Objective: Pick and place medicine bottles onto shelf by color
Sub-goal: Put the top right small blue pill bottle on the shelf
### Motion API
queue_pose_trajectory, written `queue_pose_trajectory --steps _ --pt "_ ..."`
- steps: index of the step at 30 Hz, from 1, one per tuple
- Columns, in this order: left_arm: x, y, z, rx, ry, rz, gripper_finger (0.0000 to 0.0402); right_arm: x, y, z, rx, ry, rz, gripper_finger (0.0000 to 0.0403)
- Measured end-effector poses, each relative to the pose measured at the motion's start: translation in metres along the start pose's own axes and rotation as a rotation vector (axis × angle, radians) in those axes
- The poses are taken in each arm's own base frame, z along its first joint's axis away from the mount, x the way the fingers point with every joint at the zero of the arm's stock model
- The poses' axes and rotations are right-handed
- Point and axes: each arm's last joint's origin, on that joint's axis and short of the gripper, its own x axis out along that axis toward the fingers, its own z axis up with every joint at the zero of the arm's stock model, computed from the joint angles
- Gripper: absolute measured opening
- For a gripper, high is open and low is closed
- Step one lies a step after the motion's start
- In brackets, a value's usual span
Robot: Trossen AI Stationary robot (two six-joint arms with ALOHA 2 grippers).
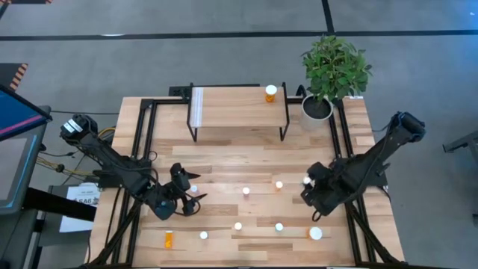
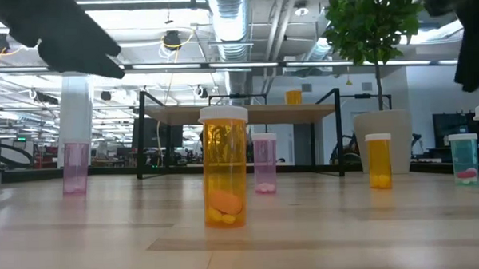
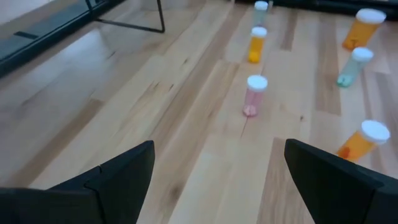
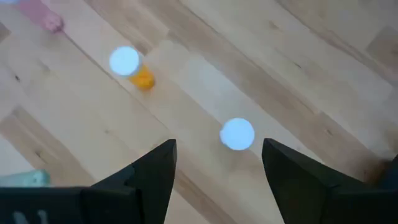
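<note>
Several small white-capped medicine bottles stand scattered on the wooden table. One orange bottle [image 1: 270, 93] stands on the low wooden shelf [image 1: 239, 112] at the far side. My left gripper [image 3: 217, 162] hovers open at the near left [image 1: 187, 198], pointing toward a pink bottle [image 3: 254, 94]; another pink bottle [image 2: 75, 166] stands below it. My right gripper [image 4: 217, 155] is open at the right [image 1: 314, 193], slanting down above a bottle whose white cap [image 4: 237, 134] shows just beyond its fingertips. Neither gripper holds anything.
A potted plant [image 1: 332, 75] stands at the far right corner beside the shelf. An orange bottle [image 1: 168, 239] lies on its side near the front left edge. A larger orange bottle [image 1: 316, 233] stands at the near right. Black frame rails run along both table sides.
</note>
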Motion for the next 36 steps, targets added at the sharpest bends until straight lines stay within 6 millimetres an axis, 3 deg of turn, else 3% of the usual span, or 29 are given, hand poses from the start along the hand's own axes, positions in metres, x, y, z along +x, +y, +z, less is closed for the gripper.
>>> queue_pose_trajectory --steps 10,24,31,36 --pt "0.007 0.002 0.006 -0.035 0.01 -0.018 0.0345 0.014 -0.025 0.011 0.05 0.058 0.083 0.023" --pt "0.008 0.003 0.006 -0.049 0.037 -0.043 0.0345 0.044 -0.021 0.016 -0.077 0.172 -0.011 0.0234" --pt "0.008 0.002 0.006 -0.058 0.038 -0.044 0.0345 0.043 -0.019 0.019 -0.104 0.154 0.035 0.022" --pt "0.008 0.002 0.006 -0.058 0.041 -0.047 0.0345 0.044 -0.033 0.016 -0.119 0.122 0.035 0.0214"
